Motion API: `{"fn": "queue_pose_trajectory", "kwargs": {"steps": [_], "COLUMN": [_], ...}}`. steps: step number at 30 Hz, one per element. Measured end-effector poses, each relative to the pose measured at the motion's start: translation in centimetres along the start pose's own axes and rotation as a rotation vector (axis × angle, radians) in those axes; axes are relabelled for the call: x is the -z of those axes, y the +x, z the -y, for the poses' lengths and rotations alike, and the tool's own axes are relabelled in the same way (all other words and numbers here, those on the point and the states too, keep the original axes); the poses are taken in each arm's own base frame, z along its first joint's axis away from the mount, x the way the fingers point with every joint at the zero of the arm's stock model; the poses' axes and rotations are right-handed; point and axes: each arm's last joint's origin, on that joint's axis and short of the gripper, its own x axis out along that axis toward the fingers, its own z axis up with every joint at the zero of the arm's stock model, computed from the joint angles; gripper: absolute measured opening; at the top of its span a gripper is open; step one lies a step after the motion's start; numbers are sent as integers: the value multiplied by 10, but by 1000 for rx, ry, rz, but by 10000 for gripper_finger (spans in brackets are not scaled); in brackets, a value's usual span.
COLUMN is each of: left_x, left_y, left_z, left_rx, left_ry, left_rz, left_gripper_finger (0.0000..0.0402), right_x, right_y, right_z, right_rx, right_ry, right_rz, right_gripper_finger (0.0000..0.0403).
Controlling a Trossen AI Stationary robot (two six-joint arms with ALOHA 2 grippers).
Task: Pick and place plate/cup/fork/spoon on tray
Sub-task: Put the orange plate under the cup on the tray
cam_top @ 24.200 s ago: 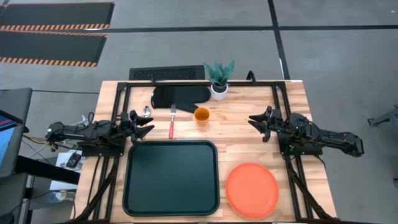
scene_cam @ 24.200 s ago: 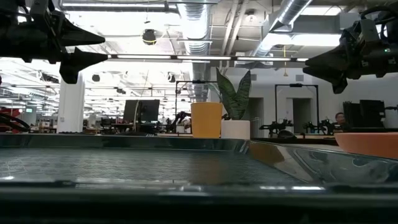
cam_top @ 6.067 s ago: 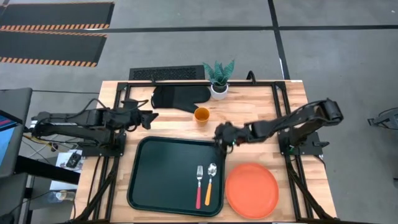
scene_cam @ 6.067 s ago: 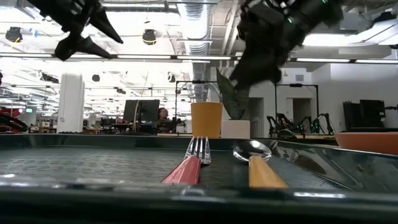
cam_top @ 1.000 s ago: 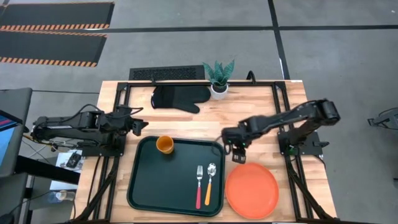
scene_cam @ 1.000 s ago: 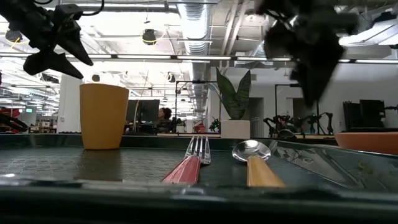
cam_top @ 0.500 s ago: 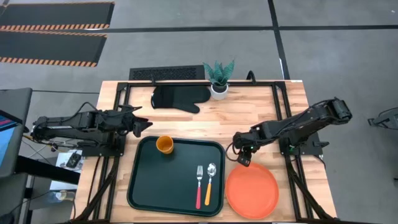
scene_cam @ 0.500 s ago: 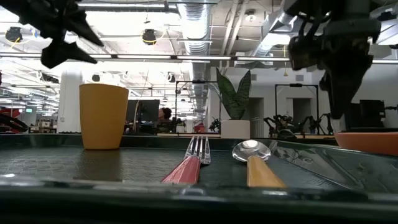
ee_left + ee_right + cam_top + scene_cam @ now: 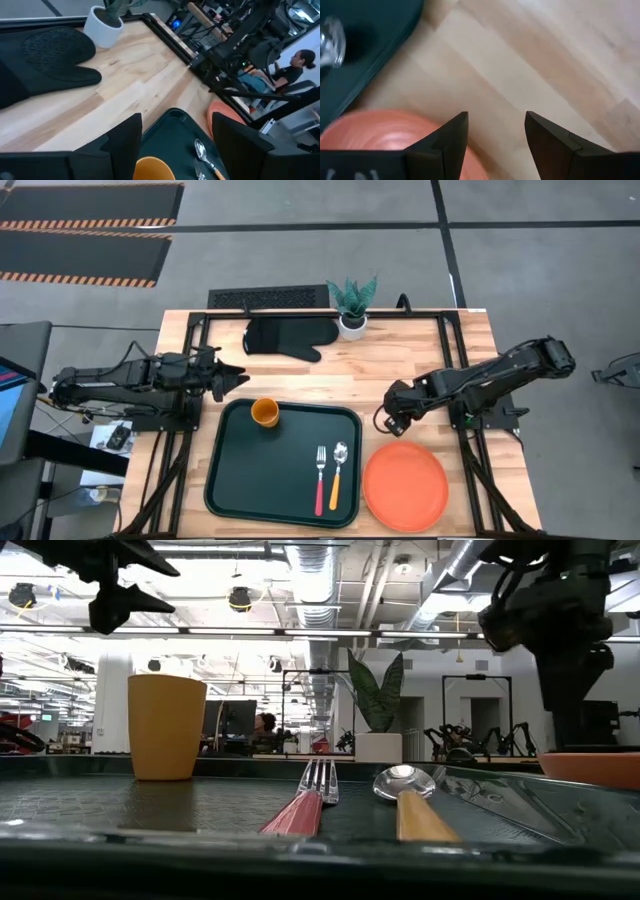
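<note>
The orange plate lies flat on the table just right of the dark green tray. The orange-yellow cup stands upright on the tray's far left part. The red-handled fork and orange-handled spoon lie side by side on the tray's near right part. My right gripper is open, points down and stands over the plate's far rim. My left gripper is open and empty, off the tray's far left corner, with the cup just ahead of it.
A black oven mitt and a white pot with a green plant sit at the table's far edge. Bare wood lies between them and the tray. In the low view a person shows in the room beyond the table.
My right gripper has gone toward the table's near edge, from beside the tray's far right corner to over the plate's far rim, and has tipped to point down. My left gripper has risen a little. The cup, fork and spoon have moved onto the tray; the plate has kept still.
</note>
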Motion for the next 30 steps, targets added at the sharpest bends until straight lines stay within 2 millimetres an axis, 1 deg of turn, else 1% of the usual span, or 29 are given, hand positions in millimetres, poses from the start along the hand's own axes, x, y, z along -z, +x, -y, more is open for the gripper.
{"fn": "queue_pose_trajectory", "kwargs": {"steps": [5,9,16,19,23,30], "left_x": [0,-3,-12,-16,-21,-22], "left_y": [0,0,-2,-3,-4,-4], "left_z": [2,7,16,19,21,20], "left_rx": [35,114,223,255,253,221], "left_ry": [-5,-23,-85,-89,-82,-162], "left_rz": [-16,-12,60,106,173,201], "left_gripper_finger": [224,224,224,224,224,224], "right_x": [9,23,45,49,53,53], "right_y": [-2,-2,10,9,3,-6], "right_z": [1,-3,-7,-9,-7,3], "right_rx": [64,85,57,42,13,38], "right_ry": [38,6,-61,-77,-96,-152], "right_rz": [31,19,-14,-27,-39,-39], "right_gripper_finger": [220,220,227,237,250,253]}}
